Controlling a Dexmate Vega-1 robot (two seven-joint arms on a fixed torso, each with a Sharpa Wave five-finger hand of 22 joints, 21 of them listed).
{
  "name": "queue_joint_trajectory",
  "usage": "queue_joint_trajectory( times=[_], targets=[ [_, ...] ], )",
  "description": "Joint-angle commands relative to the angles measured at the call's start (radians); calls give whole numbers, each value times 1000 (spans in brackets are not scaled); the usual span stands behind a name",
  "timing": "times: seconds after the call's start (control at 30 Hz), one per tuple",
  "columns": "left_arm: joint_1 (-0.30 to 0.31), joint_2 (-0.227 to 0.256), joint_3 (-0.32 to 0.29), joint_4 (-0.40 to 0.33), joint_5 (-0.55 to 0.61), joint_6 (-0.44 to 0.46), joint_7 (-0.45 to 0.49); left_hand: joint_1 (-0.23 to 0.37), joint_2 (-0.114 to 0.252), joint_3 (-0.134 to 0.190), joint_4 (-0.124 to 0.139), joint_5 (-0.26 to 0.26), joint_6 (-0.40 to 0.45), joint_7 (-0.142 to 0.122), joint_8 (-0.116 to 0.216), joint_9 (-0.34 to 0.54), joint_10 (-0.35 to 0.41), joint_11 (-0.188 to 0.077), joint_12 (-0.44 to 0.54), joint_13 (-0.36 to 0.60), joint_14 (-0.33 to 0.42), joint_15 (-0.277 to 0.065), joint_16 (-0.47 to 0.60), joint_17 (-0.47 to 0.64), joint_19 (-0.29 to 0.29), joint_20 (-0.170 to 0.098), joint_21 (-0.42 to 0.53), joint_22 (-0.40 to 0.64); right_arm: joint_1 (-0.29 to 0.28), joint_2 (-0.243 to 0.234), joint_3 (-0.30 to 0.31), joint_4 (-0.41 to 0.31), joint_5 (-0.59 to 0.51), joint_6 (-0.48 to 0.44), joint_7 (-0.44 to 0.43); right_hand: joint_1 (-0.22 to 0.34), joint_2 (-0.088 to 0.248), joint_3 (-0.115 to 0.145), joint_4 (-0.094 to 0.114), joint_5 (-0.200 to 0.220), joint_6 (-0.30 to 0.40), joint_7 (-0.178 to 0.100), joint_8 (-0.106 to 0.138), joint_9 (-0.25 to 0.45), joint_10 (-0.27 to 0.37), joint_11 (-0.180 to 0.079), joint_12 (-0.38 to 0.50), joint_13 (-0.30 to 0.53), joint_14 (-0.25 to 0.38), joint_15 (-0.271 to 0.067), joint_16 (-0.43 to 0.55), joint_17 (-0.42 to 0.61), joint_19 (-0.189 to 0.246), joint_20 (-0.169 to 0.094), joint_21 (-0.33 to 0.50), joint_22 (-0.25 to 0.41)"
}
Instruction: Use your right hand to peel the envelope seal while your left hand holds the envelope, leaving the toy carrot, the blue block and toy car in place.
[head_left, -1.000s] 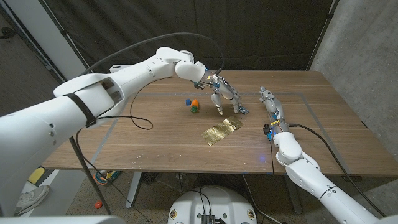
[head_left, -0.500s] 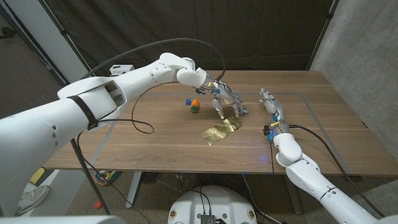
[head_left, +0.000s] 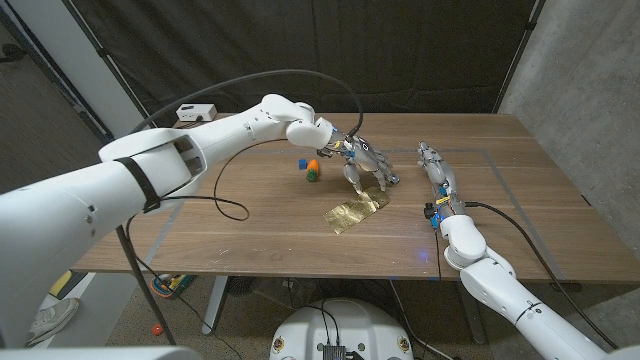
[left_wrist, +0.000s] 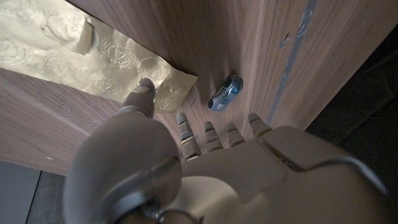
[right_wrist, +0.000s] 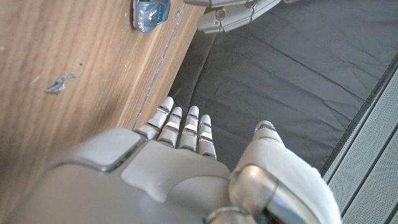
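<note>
A crinkled gold envelope (head_left: 355, 211) (left_wrist: 81, 56) lies in the middle of the wooden table. My left hand (head_left: 364, 160) (left_wrist: 205, 168) hangs over its far end, fingers spread and pointing down. In the left wrist view its thumb (left_wrist: 142, 96) sits at the envelope's corner; I cannot tell whether it presses. A small blue toy car (head_left: 389, 179) (left_wrist: 224, 93) (right_wrist: 151, 12) lies just past those fingertips. The blue block (head_left: 301, 163) and the orange toy carrot (head_left: 313, 170) stand left of that hand. My right hand (head_left: 436, 168) (right_wrist: 180, 174) waits to the right, fingers straight, holding nothing.
Grey tape lines (head_left: 500, 175) mark a rectangle on the table (head_left: 250, 230). A white box (head_left: 195, 112) sits beyond the back left corner. A black cable (head_left: 225, 195) loops down from my left arm over the table. A dark curtain hangs behind.
My left hand has dropped a little and come nearer the envelope's far end. The right hand and the small toys have not moved.
</note>
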Motion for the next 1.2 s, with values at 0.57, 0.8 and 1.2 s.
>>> queue_joint_trajectory(
  times=[0.57, 0.8, 1.2],
  targets=[
    [41, 46, 66, -38, 127, 60, 254, 22, 1, -3, 0, -3, 70, 0, 26, 6, 18, -12, 21, 10, 13, -17, 15, -1, 33, -13, 28, 6, -15, -1, 5, -7, 2, 14, -1, -17, 0, -4, -4, -4, 10, -5, 5, 3, 11, -2, 3, 4, 12, 0, 2, 1, 7, -5, -4, 4],
    [42, 39, 81, -18, 145, 75, 286, 29, 6, -3, 0, -5, 72, 0, 25, 7, 16, -14, 22, 13, 12, -17, 15, 0, 32, -12, 31, 7, -19, 0, 6, -9, -3, 15, -5, -18, 0, -5, -5, -4, 11, -5, 5, 3, 13, -3, 4, 4, 13, 1, 2, 1, 8, -5, -6, 4],
    [40, 12, 118, 64, 153, 86, 389, 39, 13, -7, 2, -17, 153, 4, 55, 7, 64, -30, 43, 19, 35, -37, 25, -1, 53, -26, 46, 10, -17, -5, 7, -11, -7, 6, -4, -20, 0, -6, -6, -4, 11, -4, 5, 3, 14, -1, 4, 4, 15, 1, 1, 1, 9, -5, -9, 4]
  ],
)
